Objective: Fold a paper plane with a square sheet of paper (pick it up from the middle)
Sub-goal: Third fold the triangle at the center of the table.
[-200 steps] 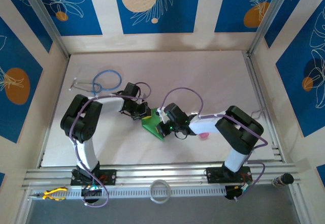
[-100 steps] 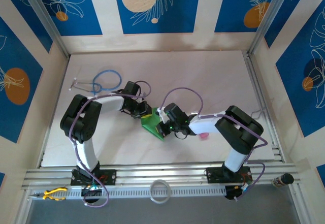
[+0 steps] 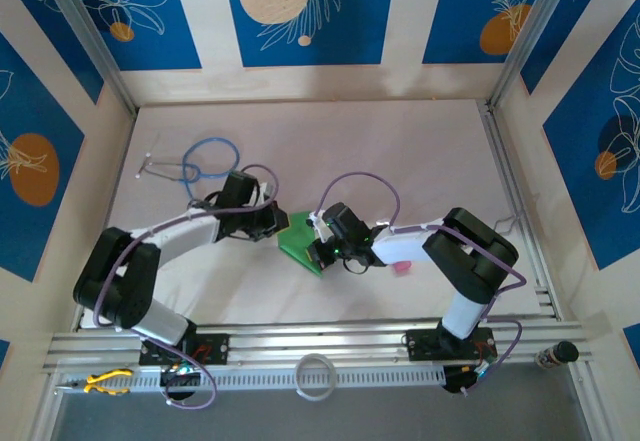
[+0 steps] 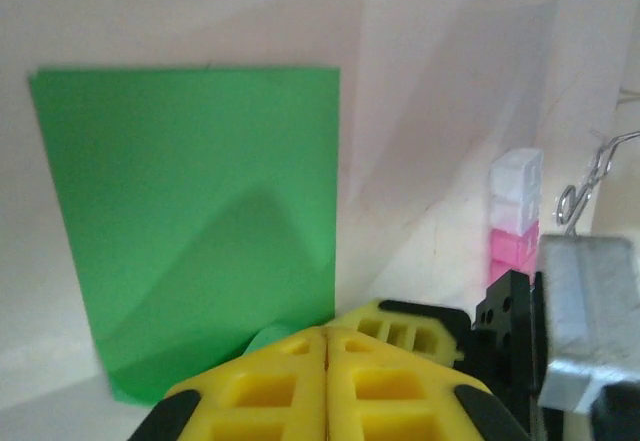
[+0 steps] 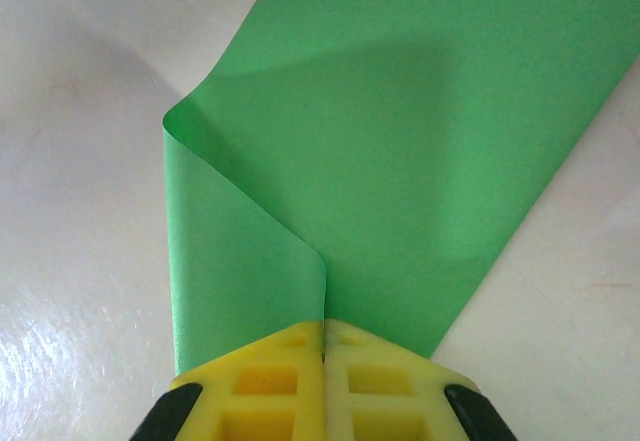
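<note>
The square sheet of paper lies on the table as a folded bright-green oblong, not as a pointed paper plane. In the right wrist view one corner flap of the sheet curls over, and my right gripper is shut on that fold. From above, the right gripper sits at the sheet's near right edge. My left gripper is at the sheet's left edge. Its yellow jaws are pressed together beside the paper's corner, with nothing visible between them.
A blue-tubed stethoscope lies at the back left. A small pink block lies under the right forearm and shows past the fingers. A white ring and yellow pliers rest on the front rail.
The left arm has swung its elbow down and to the left, and its gripper has shifted slightly left at the paper's edge. The right arm and the paper have stayed put.
</note>
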Motion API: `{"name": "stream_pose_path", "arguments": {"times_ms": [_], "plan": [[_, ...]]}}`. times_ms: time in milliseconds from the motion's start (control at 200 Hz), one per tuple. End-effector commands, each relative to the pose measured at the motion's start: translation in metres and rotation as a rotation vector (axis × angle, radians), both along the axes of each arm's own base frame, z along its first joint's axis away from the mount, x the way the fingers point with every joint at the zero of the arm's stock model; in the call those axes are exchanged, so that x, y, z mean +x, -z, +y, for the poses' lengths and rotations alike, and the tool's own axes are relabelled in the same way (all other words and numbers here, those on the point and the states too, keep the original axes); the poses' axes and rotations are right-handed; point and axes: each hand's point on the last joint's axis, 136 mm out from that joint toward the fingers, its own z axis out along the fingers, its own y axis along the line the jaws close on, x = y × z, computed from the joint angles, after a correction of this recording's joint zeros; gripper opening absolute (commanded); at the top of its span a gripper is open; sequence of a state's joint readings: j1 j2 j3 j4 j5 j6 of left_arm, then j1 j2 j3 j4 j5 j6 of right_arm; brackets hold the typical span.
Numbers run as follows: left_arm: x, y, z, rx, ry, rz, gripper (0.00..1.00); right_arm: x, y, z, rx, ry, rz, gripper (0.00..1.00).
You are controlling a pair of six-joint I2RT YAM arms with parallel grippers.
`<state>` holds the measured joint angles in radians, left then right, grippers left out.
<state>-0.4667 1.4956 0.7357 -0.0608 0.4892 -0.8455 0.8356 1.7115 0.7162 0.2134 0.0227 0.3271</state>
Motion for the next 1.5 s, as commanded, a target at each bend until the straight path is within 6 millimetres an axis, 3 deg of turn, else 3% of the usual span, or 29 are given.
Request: {"name": "stream_pose_path", "arguments": {"times_ms": [0, 75, 375, 1201, 1396, 1496], "plan": [[-0.012, -0.009, -0.017, -0.11, -0.02, -0.005, 0.05, -0.003, 0.014, -0.007, -0.038, 0.021, 0.038, 0.04], [-0.019, -0.003, -0.019, -0.131, -0.048, -0.003, 0.0, -0.003, 0.013, -0.007, -0.038, 0.021, 0.038, 0.04], [-0.034, 0.024, -0.026, -0.153, -0.085, 0.033, 0.0, -0.001, 0.014, -0.008, -0.042, 0.03, 0.039, 0.04], [-0.04, 0.067, -0.012, -0.064, -0.117, 0.064, 0.0, -0.002, 0.015, -0.009, -0.043, 0.037, 0.047, 0.04], [-0.047, 0.077, -0.008, -0.035, -0.111, 0.093, 0.0, 0.0, 0.006, -0.006, -0.025, 0.04, 0.039, 0.06], [-0.05, 0.08, -0.006, -0.02, -0.109, 0.105, 0.0, 0.003, -0.006, -0.006, -0.011, 0.055, 0.025, 0.14]]}}
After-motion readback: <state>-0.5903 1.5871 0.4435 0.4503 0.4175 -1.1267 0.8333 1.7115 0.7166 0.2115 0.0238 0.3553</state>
